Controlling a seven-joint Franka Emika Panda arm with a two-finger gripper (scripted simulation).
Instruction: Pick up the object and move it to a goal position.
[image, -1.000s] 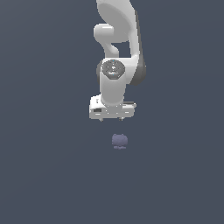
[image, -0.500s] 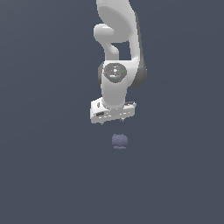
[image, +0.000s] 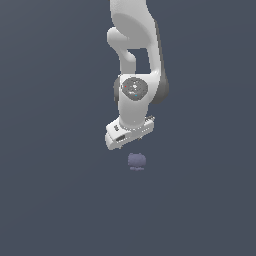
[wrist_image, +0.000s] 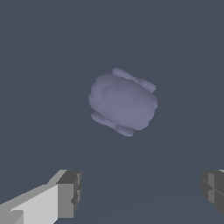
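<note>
In the exterior view one white gripper (image: 131, 136) hangs just above one purple-blue object (image: 136, 161), not touching it. In the wrist view the object (wrist_image: 123, 102) is a single lumpy oval, long axis running diagonally; two fingertips (wrist_image: 70, 192) stand wide apart, holding nothing.

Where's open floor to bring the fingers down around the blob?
Bare dark ground rings the purple-blue blob on every side. In the wrist view nothing lies between it and the spread fingertips. The only crowded spot is directly above it, under the gripper.
</note>
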